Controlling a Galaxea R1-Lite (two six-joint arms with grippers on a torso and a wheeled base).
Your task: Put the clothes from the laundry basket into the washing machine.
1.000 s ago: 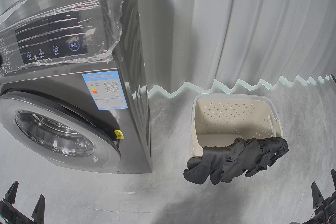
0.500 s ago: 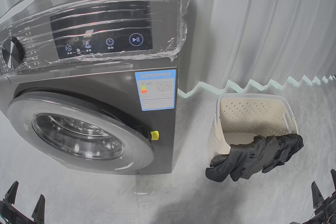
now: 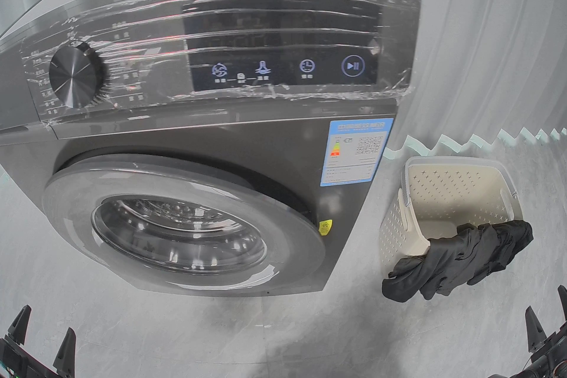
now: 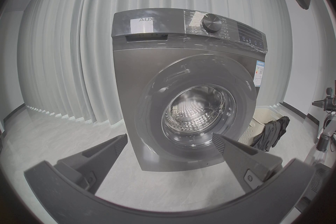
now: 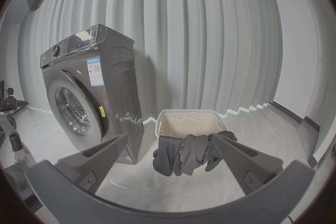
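Laundry basket (image 3: 458, 193): beside the washing machine (image 3: 236, 131); dark clothes (image 3: 458, 264) draped over its near rim, hanging outside.
Machine door (image 3: 177, 225): shut.
Left gripper (image 4: 169, 136): spread wide, empty.
Right gripper (image 5: 168, 137): spread wide, empty.

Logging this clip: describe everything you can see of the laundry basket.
The laundry basket is a cream, rectangular plastic tub with an open top. Its walls are pierced by rows of small holes, and there is a handle slot in a side wall. It stands upright on the pale floor, to the right of the washing machine in the head view, with a gap between them. A dark garment lies draped over its near rim, hanging partly outside.
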